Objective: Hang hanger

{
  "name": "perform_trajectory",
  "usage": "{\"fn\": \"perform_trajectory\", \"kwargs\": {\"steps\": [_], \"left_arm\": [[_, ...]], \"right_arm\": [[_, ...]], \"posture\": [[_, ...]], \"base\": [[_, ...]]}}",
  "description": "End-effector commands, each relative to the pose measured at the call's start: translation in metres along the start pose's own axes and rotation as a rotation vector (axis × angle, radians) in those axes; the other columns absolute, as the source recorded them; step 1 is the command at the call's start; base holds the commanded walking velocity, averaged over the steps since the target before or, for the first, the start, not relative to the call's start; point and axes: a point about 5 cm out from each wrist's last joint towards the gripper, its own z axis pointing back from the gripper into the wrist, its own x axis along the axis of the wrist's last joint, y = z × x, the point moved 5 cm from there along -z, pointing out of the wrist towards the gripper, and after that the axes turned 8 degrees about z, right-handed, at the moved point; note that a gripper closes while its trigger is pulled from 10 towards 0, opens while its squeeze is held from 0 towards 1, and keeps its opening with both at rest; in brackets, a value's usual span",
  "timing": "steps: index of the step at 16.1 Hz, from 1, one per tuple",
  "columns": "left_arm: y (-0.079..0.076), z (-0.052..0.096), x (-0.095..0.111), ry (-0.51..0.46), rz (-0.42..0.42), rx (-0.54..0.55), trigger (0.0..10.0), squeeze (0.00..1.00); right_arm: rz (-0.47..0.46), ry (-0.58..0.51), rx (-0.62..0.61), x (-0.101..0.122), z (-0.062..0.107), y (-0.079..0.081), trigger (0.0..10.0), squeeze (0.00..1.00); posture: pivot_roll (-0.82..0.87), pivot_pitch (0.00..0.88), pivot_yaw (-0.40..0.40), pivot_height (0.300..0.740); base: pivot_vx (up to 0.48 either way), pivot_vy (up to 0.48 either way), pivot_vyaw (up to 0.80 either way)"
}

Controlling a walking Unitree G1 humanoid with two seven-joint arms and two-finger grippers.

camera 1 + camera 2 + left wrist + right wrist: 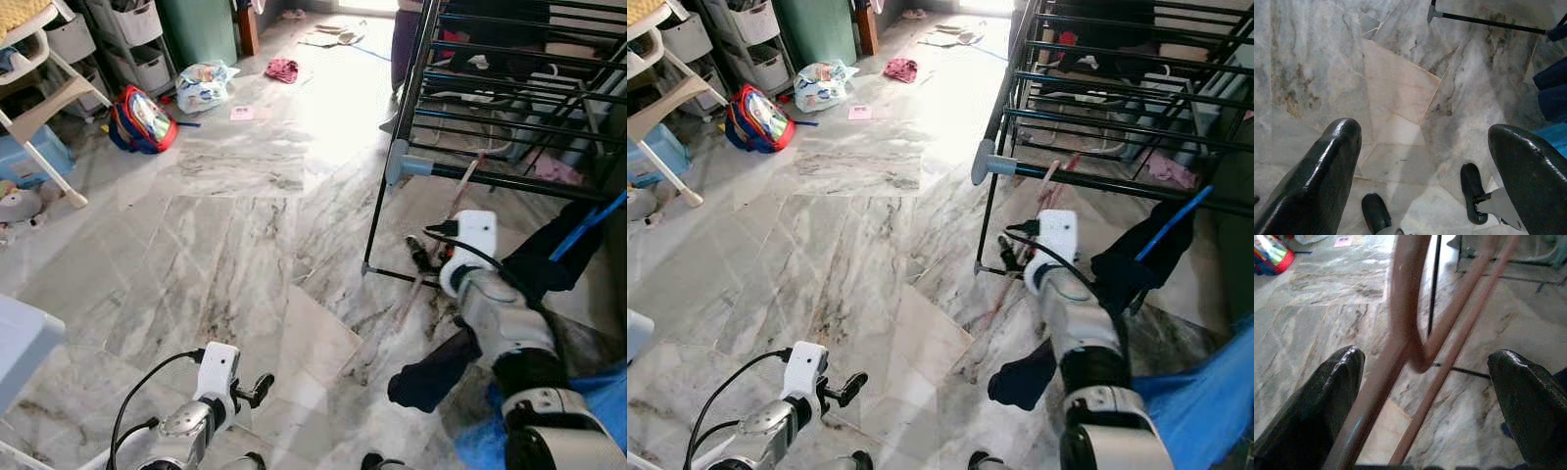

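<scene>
A thin pink hanger [460, 201] slants down from the lower rail of the black drying rack [529, 183] towards the floor; whether its hook rests on the rail is hard to tell. My right gripper [421, 253] is low beside the rack's front leg, at the hanger's lower part. In the right wrist view the hanger's pink bars [1410, 333] run between the two black fingers [1327, 396], which stand wide apart, so the right gripper [1425, 357] is open around it. My left gripper [257, 390] hangs open low over the marble floor, holding nothing [1425, 132].
Dark garments [549, 259] and a blue cloth [588, 421] hang by my right arm. A red and blue backpack [142, 119], a plastic bag [203, 86], a pink cloth [282, 70] and a high chair [39, 98] lie at the far left.
</scene>
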Motion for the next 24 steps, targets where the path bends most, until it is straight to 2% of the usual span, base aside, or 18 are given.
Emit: {"fn": "perform_trajectory", "kwargs": {"steps": [1, 6, 10, 16, 22, 24], "left_arm": [[0.003, 0.001, -0.002, 0.01, -0.006, 0.013, 10.0, 0.0], [0.003, 0.0, -0.001, 0.014, -0.006, 0.014, 10.0, 0.0], [0.004, 0.001, -0.003, 0.022, -0.008, 0.023, 10.0, 0.0], [0.006, 0.002, -0.005, 0.027, -0.004, 0.031, 10.0, 0.0], [0.005, 0.003, -0.002, -0.014, 0.031, 0.015, 10.0, 0.0], [0.007, 0.002, 0.011, -0.082, 0.046, 0.028, 10.0, 0.0]], "right_arm": [[0.019, 0.007, -0.012, -0.003, 0.003, -0.001, 10.0, 1.0], [0.03, -0.013, -0.038, -0.004, 0.01, -0.001, 10.0, 1.0], [0.078, -0.066, -0.06, -0.001, 0.017, 0.001, 10.0, 1.0], [0.086, -0.146, -0.122, 0.004, 0.037, -0.005, 10.0, 1.0], [0.09, -0.175, -0.168, -0.006, 0.061, -0.002, 10.0, 1.0], [0.105, -0.198, -0.197, -0.003, 0.068, -0.004, 10.0, 1.0]], "posture": [[0.02, 0.161, 0.052, 0.74], [0.02, 0.158, 0.049, 0.74], [0.02, 0.156, 0.051, 0.74], [0.01, 0.166, 0.052, 0.74], [0.01, 0.173, 0.041, 0.74], [0.0, 0.175, 0.037, 0.74]], "base": [[0.0, 0.0, 0.0], [0.0, 0.0, 0.0], [0.0, 0.0, 0.0], [0.0, 0.0, 0.0], [0.0, 0.0, 0.0], [0.0, 0.0, 0.0]]}}
